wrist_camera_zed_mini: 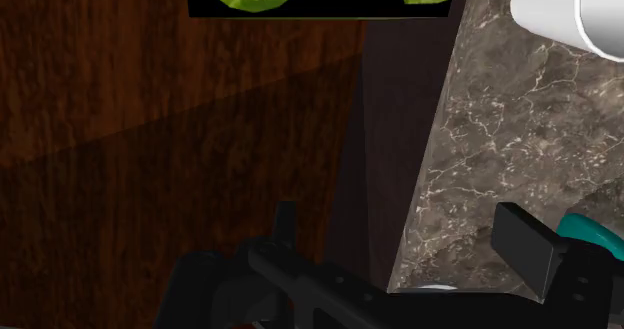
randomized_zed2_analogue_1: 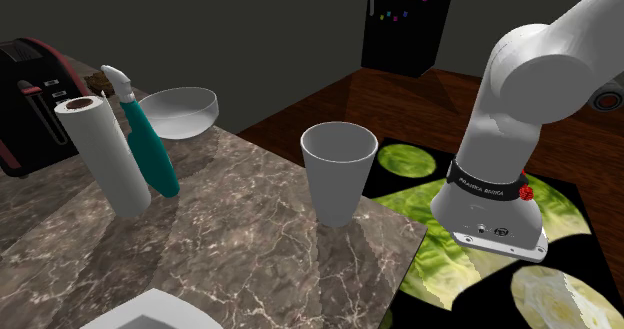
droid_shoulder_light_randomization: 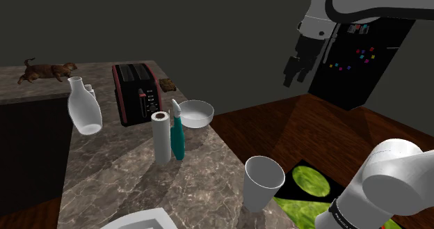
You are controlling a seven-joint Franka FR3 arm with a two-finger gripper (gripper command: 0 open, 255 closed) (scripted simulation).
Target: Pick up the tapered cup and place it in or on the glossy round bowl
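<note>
One white tapered cup (droid_shoulder_light_randomization: 263, 182) stands upright at the counter's (droid_shoulder_light_randomization: 118, 172) corner, far right of the toaster (droid_shoulder_light_randomization: 137, 92); the gripper (droid_shoulder_light_randomization: 295, 73) hangs with its fingers apart, holding nothing.
In the shoulder view, left of the toaster are one dim brown cat figure (droid_shoulder_light_randomization: 47, 70) and one white jug (droid_shoulder_light_randomization: 84, 108). Right of the toaster are one paper roll (droid_shoulder_light_randomization: 161, 138), one teal bottle (droid_shoulder_light_randomization: 178, 133), one glossy white bowl (droid_shoulder_light_randomization: 196, 113), then the cup. Higher and further right of the toaster, the arm (droid_shoulder_light_randomization: 375, 5) reads "FRANKA", cut off at the edge.
</note>
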